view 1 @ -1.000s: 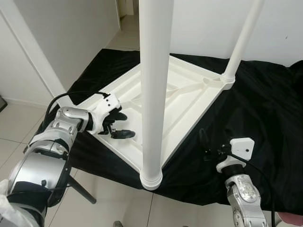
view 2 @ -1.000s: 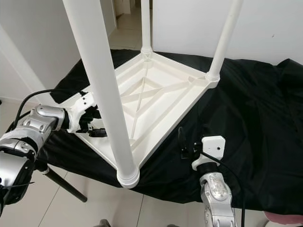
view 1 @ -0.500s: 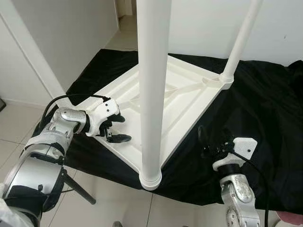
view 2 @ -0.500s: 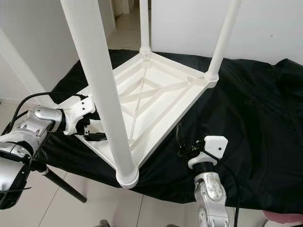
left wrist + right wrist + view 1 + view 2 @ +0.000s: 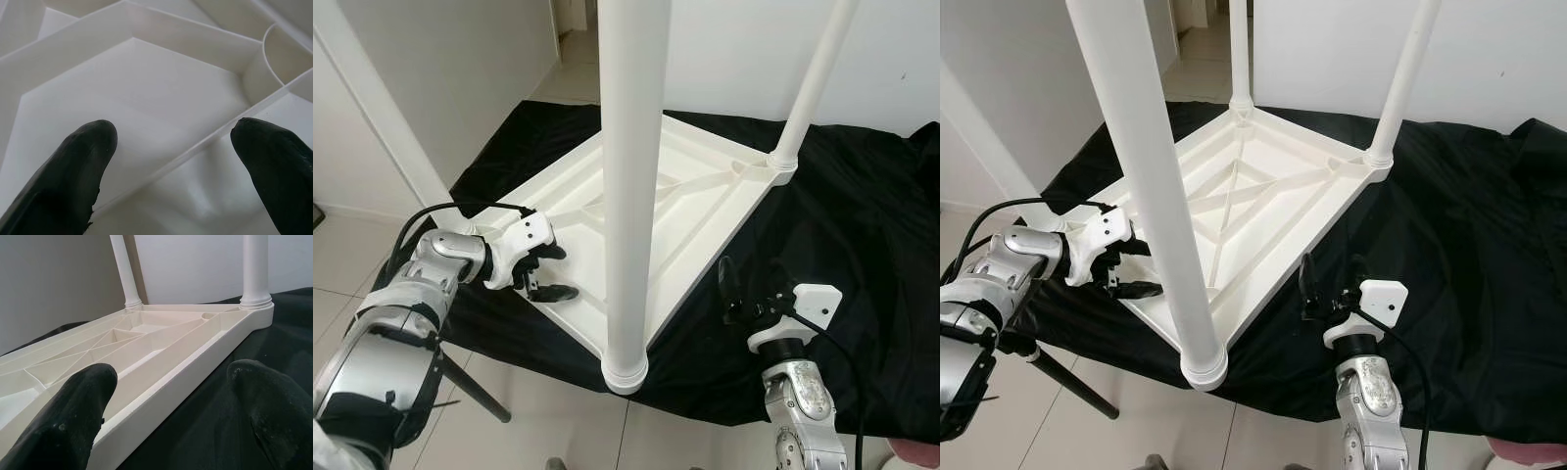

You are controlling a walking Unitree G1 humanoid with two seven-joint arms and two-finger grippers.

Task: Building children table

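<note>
Black cloth [image 5: 862, 225] covers a raised surface by a white wall, w/ tiled floor [image 5: 538, 411] below. On the cloth lies the white plastic children's table top [image 5: 1263, 211], upside down, ribbed underside facing up, one corner poking past the cloth edge toward the robot. Four white legs stand up from its corners: near leg [image 5: 631, 186] at the front corner, right-side leg [image 5: 813, 83], far leg [image 5: 1240, 49]. The corner on the robot's left has a leg too.

Left gripper [image 5: 546, 272] sits at that left corner, fingers [image 5: 73, 166] spread wide over the ribs, one finger each side of a thin rib; holding nothing.

Right gripper [image 5: 1330, 286] hovers over the cloth just beside the top's right edge, near the front corner, fingers [image 5: 83, 406] wide apart, empty, not touching the top.
</note>
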